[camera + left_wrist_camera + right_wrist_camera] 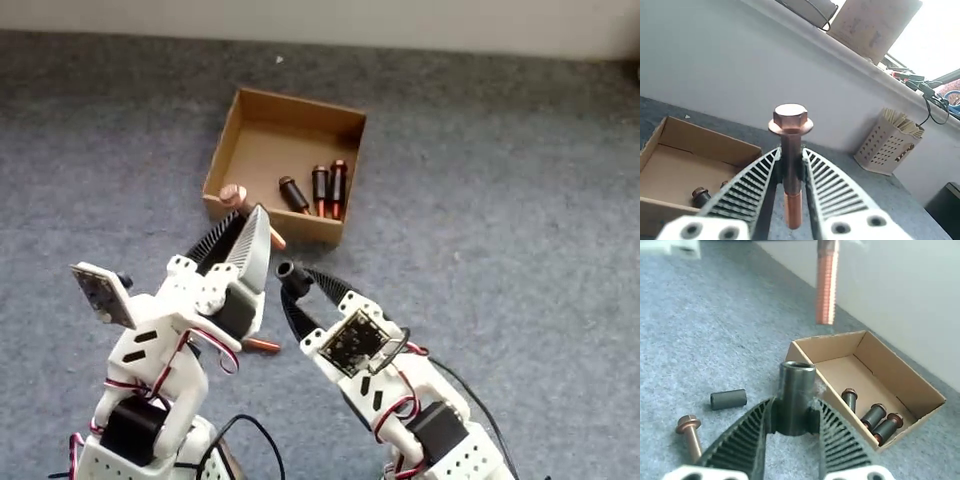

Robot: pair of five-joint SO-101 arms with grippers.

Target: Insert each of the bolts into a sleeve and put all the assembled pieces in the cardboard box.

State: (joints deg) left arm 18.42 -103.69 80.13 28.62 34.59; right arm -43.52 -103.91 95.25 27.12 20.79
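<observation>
- Bolt [791, 122]: copper-coloured, hexagon flanged head. It is clamped by its shank in the left pincer [791, 152], with the head standing out past the fingertips. In the high view it hangs over the near wall of the cardboard box [222, 150].
- Sleeve [796, 390]: dark metal tube, grasped about its lower half by the right pincer [794, 407]. It stands upright with the open bore facing up, on the near side of the box.
- Relation of the two: the bolt's threaded end [826, 285] sits above the sleeve and apart from it, offset to one side of the bore. It has not entered.
- Step in hand, by judgement: mating this bolt with this sleeve.
- Next move calls for bringing the threaded tip into line with the bore. The two parts then close along one axis, and the sleeve must be kept from tilting in its grip.
- Cardboard box contents: three assembled pieces [320, 190] lie side by side on the floor of the box, near one wall.
- Outstanding stock: one loose bolt [690, 437] and one loose sleeve [728, 399] lie on the grey table [500, 200], near each other but apart. By judgement, one further assembly remains after this one.
- Markings: no legible writing or label found on the box, bolts or sleeves.
</observation>
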